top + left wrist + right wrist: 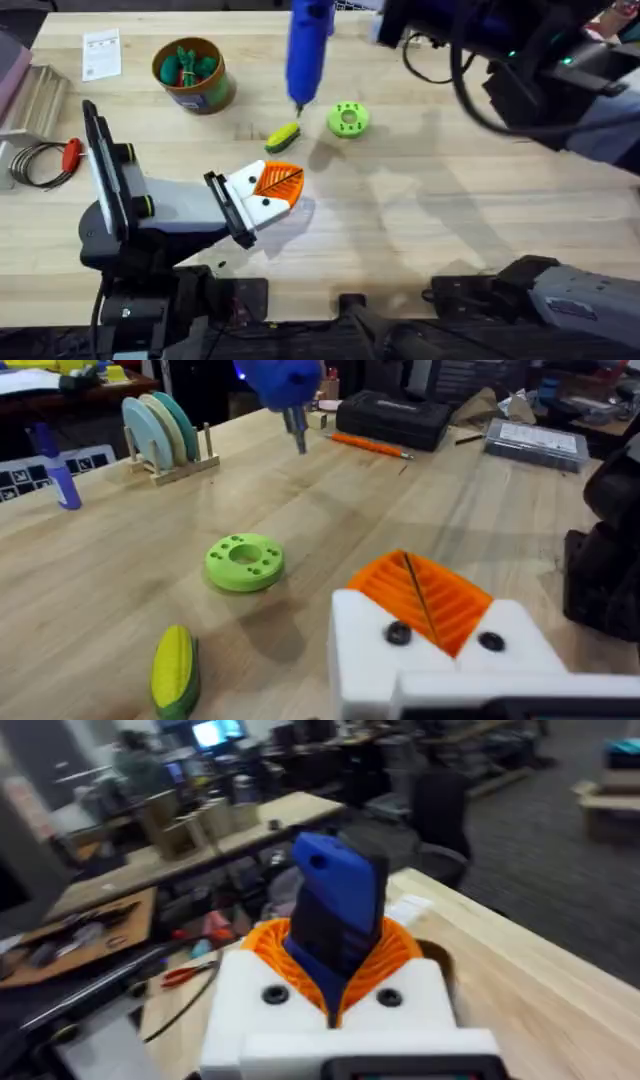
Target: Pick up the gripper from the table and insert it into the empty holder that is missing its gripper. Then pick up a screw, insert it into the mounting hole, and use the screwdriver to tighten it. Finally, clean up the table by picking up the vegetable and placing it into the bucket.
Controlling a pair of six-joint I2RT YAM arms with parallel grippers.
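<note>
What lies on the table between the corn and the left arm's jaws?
Nothing: in the overhead view, bare wood separates the corn from the left gripper. The green disc sits off to the side of that stretch, and the left wrist view agrees.

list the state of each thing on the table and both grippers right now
screwdriver: held up off the table by the right gripper, bit pointing down
left gripper: shut, holding nothing, low over the table
vegetable: lying on the table, not yet in the bucket
bucket: upright, green toy vegetables inside
green disc: lying flat beside the vegetable
</note>
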